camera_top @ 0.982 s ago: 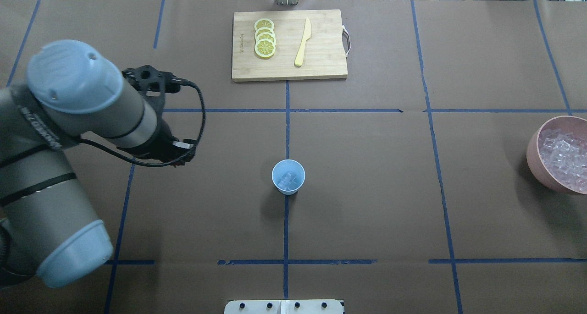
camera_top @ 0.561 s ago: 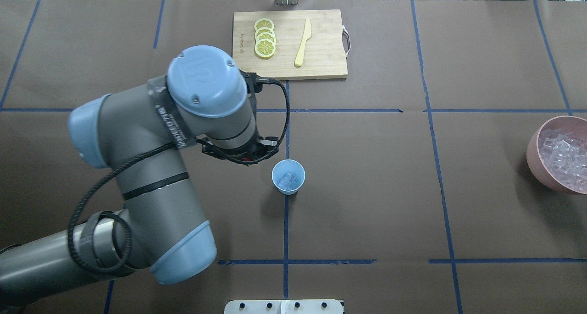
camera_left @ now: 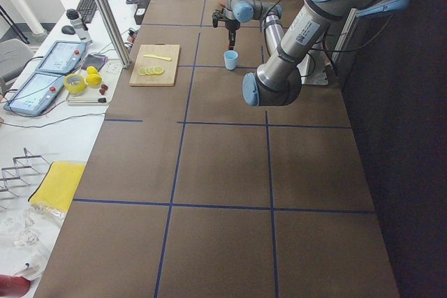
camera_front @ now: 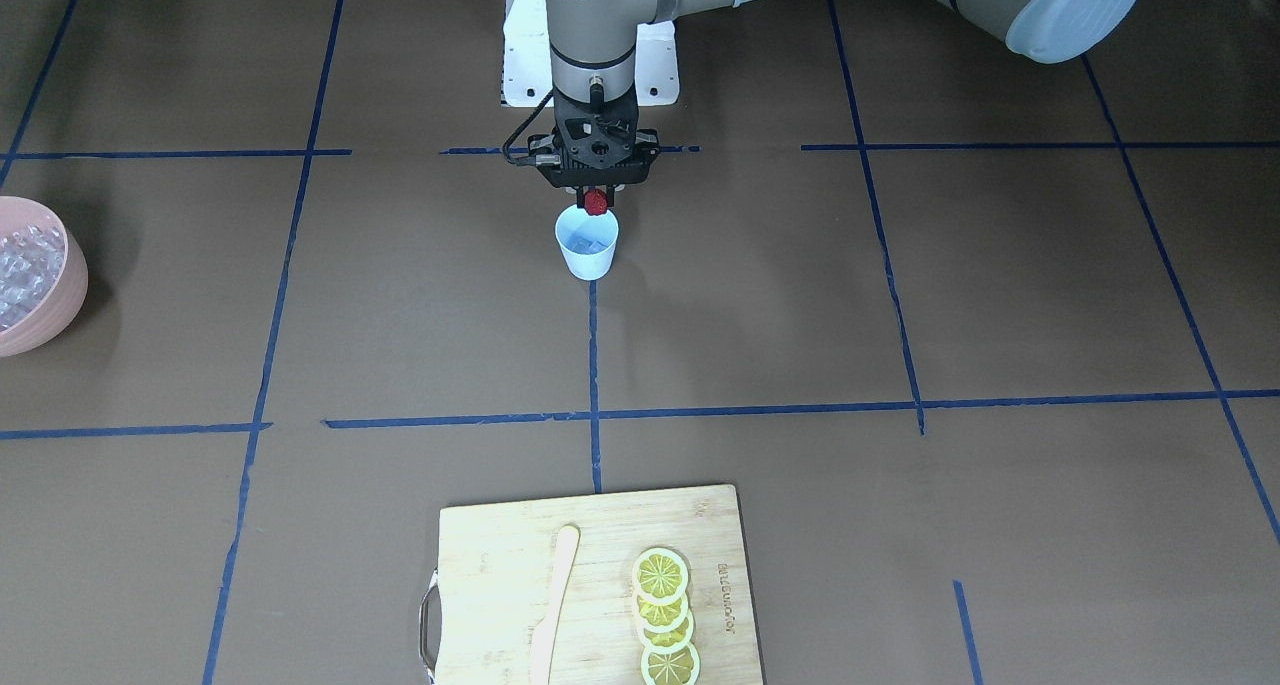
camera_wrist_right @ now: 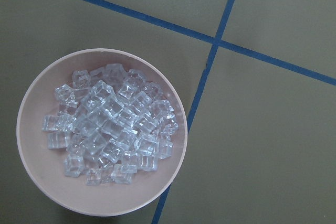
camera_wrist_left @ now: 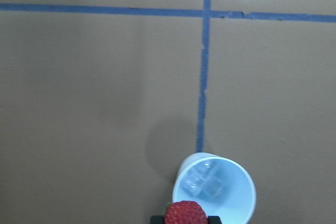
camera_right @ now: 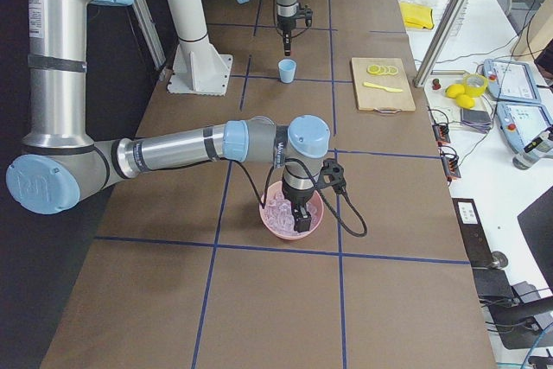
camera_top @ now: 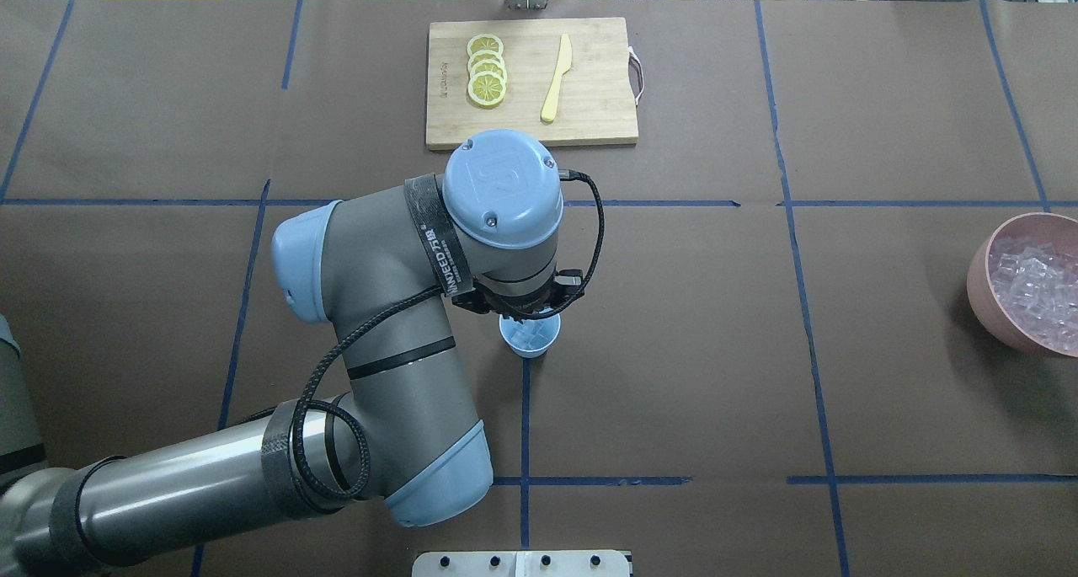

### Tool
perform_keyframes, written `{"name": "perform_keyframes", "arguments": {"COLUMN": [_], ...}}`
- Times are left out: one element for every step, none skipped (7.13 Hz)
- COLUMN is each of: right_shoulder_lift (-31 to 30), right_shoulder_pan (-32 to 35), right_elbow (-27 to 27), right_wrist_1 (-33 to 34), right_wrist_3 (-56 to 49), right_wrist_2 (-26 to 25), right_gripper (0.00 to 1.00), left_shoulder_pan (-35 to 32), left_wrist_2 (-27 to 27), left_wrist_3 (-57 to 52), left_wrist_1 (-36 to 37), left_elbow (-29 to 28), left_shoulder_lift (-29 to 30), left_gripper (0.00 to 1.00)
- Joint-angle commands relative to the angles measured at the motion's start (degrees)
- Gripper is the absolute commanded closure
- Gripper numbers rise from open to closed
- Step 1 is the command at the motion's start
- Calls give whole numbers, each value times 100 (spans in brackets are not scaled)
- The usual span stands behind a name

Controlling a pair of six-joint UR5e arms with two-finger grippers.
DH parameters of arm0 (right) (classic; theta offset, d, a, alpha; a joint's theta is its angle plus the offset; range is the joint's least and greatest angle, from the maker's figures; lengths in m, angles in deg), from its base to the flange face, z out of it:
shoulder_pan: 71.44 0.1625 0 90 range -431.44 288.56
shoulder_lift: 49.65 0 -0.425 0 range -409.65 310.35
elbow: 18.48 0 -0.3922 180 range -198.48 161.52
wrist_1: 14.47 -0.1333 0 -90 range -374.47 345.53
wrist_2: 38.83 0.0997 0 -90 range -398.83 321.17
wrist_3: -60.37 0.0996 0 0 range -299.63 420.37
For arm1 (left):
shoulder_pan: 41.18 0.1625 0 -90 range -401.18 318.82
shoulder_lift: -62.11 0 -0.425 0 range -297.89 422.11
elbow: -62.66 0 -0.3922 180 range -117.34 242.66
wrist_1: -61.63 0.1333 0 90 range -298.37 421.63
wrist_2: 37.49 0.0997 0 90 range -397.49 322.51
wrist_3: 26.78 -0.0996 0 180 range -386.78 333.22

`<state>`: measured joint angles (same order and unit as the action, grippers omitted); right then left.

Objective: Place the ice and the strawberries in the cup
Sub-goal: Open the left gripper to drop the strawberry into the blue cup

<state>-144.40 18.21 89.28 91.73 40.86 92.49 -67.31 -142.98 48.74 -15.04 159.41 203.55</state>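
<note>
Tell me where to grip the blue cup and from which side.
Probably grip the cup by its outer wall just below the wider rim, coming in level from the side. It stands upright, tapers downward, holds ice, and the left gripper with the strawberry hangs above it.

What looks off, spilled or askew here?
Nothing stands out. The cup stands upright with ice inside, the left gripper holds the strawberry over its rim, and no ice lies outside the pink bowl.

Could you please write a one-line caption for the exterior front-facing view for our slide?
Left gripper holds a strawberry over the light-blue cup, which contains ice cubes.
</note>
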Motion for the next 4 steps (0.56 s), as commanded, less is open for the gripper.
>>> {"name": "perform_keyframes", "arguments": {"right_shoulder_lift": [0,0,0,0], "right_shoulder_pan": [0,0,0,0], "right_elbow": [0,0,0,-8], "right_wrist_1": [-3,-3,-3,-3], "right_wrist_3": [0,0,0,0], "right_wrist_2": [-1,-1,-1,-1], "right_gripper": [1,1,1,1], "left_shoulder_pan": [21,21,21,21], "left_wrist_2": [20,28,133,143], "left_wrist_3": [163,225,252,243], "left_wrist_1": [-102,-267,-408,-401], "left_elbow": [-120,-243,-288,-279], "left_shoulder_lift": [15,15,24,7], "left_gripper": [100,92,20,0]}}
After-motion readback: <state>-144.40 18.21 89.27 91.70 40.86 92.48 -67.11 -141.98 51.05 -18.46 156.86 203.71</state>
